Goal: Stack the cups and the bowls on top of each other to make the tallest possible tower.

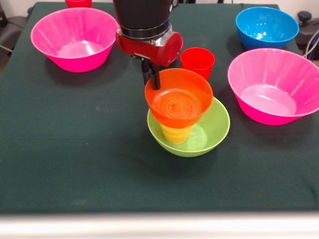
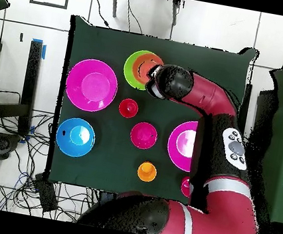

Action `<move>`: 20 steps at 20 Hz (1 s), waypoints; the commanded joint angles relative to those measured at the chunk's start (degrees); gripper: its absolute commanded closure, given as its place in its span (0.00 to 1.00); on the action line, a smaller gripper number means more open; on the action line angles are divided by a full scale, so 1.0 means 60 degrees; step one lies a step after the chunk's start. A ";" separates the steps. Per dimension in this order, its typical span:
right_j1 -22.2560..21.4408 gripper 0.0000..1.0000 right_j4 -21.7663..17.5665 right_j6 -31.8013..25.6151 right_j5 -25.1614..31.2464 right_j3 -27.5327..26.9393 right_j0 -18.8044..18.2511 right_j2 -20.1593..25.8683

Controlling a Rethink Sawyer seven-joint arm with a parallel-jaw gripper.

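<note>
The tower stands mid-table: a lime-green bowl [image 1: 212,130] holds a yellow cup [image 1: 177,134], and a small orange bowl [image 1: 178,99] sits open side up on the cup. My gripper [image 1: 153,79] comes down from above and is shut on the orange bowl's far rim. A red cup [image 1: 198,62] stands just behind the tower. In the overhead view my arm [image 2: 202,96] covers part of the green bowl [image 2: 134,67] and orange bowl [image 2: 147,63]. An orange cup [image 2: 147,171] and a crimson bowl [image 2: 144,135] stand nearer my base.
Two large hot-pink bowls [image 1: 75,37] [image 1: 273,87] stand left and right of the tower. A blue bowl [image 1: 266,26] is at the far right. Another red cup [image 1: 78,2] shows at the top edge. Cables lie on the floor [image 2: 27,170].
</note>
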 commanded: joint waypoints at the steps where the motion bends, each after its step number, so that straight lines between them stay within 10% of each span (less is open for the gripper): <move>1: -0.0069 1.00 -0.0545 -0.1263 -0.0083 0.0847 -0.0112 0.1041; 18: -0.0064 1.00 -0.0768 -0.1170 0.0143 0.0736 -0.0068 0.0889; 19: -0.0081 0.00 -0.0832 -0.1189 0.0150 0.0717 -0.0038 0.0832; 20: -0.0085 0.00 -0.0845 -0.1198 0.0159 0.0710 -0.0036 0.0820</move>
